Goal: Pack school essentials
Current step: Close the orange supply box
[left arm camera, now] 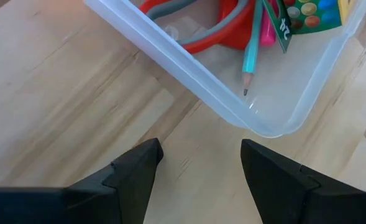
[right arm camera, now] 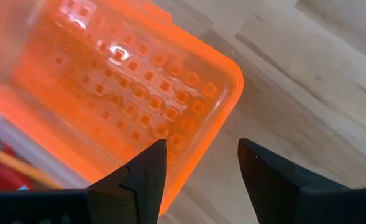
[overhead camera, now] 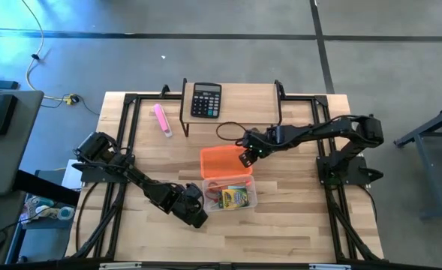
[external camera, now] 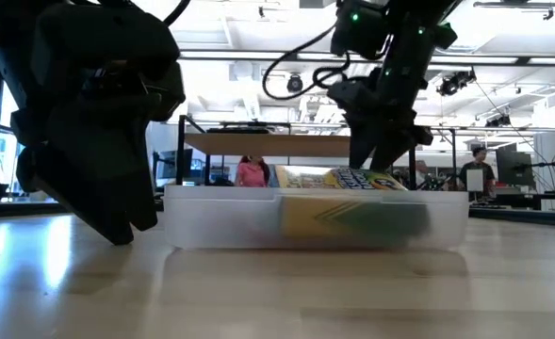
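1. Orange plastic marked the lid (overhead camera: 224, 161), which lay on the wooden surface (overhead camera: 296, 225) against the far edge of the clear box (overhead camera: 229, 194).
2. That clear box sat near the middle of the surface and held red-handled scissors (left arm camera: 210, 28), a light-blue pencil (left arm camera: 251, 53) with its tip toward one corner, a pink pen (left arm camera: 268, 31) and a crayon pack (overhead camera: 236, 197).
3. Seen level from the low view, the crayon pack (external camera: 357, 179) stuck up above the rim of the box (external camera: 220, 226).
4. The right claw (overhead camera: 248, 158) hung over the lid's right edge, fingers spread apart and gripping nothing; its wrist view showed the lid's corner (right arm camera: 226, 81) just past the fingertips (right arm camera: 146, 163).
5. The left claw (overhead camera: 194, 214) sat low beside the box's near-left corner, fingers (left arm camera: 139, 165) also spread and empty, not touching the box wall (left arm camera: 257, 121).
6. A black calculator (overhead camera: 206, 100) lay on a small raised shelf (overhead camera: 243, 101) at the far edge, and a pink marker (overhead camera: 163, 120) lay on the surface to its left, both well apart from the box.
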{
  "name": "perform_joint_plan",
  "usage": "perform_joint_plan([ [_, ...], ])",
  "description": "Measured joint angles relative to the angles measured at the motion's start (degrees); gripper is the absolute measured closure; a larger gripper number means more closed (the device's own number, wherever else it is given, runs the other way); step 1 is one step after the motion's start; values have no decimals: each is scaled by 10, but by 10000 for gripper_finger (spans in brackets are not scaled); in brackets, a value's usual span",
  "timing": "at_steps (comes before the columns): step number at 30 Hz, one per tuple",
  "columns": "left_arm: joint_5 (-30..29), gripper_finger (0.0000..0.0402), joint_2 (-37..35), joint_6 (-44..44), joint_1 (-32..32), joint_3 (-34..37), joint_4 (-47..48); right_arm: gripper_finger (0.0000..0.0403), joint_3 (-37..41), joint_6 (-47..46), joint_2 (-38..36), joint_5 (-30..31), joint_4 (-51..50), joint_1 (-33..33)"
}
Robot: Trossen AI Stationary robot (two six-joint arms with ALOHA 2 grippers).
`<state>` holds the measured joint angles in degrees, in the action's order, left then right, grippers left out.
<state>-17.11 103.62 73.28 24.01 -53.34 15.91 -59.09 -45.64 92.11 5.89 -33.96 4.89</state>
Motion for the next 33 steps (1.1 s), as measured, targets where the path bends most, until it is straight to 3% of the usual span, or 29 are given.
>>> perform_joint_plan([
  [11, -2, 177, 0, -5, -2, 0, 11, 219, 0, -9, 66, 1, 36, 4],
  [24, 0, 177, 1, -10, -7, 1, 10, 315, 0, -19, 77, 22, 42, 12],
  [33, -14, 177, 1, 5, -9, 1, 10, 332, 0, -19, 77, 32, 34, 11],
])
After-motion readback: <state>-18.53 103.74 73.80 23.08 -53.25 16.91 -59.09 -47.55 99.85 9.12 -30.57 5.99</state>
